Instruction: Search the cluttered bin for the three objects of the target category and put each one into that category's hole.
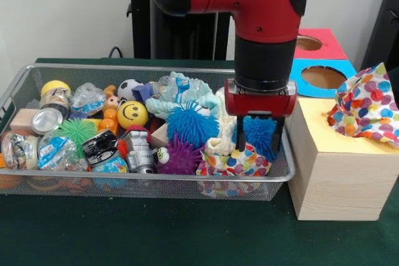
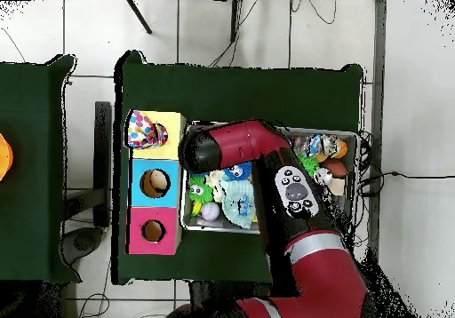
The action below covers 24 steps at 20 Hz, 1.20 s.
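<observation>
dotted cloth (image 1: 234,161) under gripper (image 1: 258,144) (bin (image 1: 149,177))

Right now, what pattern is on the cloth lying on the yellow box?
White with multicoloured polka dots; the cloth shows best in the front view.

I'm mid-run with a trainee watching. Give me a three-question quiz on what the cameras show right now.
1. True or false: a polka-dot cloth already lies on the yellow-surround hole.
2. Which is the claw directly above? A) smiley ball B) polka-dot cloth in the bin C) silver can
3. Fill in: next to the yellow-surround hole, the adjacent hole has a ____ surround.

Key: 1 true; 2 B; 3 blue. The claw's tips reach down at the cloth near the wire bin's front right corner; it is not gripping it.
</observation>
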### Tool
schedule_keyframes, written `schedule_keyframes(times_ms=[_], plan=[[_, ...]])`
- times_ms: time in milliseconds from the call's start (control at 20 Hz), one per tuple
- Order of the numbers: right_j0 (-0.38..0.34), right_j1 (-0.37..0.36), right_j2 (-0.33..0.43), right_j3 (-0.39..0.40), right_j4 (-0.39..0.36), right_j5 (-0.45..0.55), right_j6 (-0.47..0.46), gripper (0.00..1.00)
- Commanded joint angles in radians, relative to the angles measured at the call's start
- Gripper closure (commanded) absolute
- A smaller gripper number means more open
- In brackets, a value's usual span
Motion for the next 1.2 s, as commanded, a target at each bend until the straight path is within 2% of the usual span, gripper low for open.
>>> schedule_keyframes(times_ms=[50, 150, 300, 450, 650, 1200], plan=[[-0.014, 0.097, 0.006, -0.081, -0.055, -0.054, -0.057, 0.00], [-0.031, 0.101, 0.020, -0.077, -0.049, -0.043, -0.077, 0.00], [-0.064, 0.067, 0.042, -0.020, -0.028, -0.025, -0.105, 0.00], [-0.076, 0.052, 0.044, -0.008, -0.030, -0.018, -0.114, 0.00], [-0.076, 0.056, 0.043, -0.019, -0.038, -0.019, -0.113, 0.00], [-0.050, 0.000, 0.022, 0.013, -0.040, -0.013, -0.071, 0.00]])
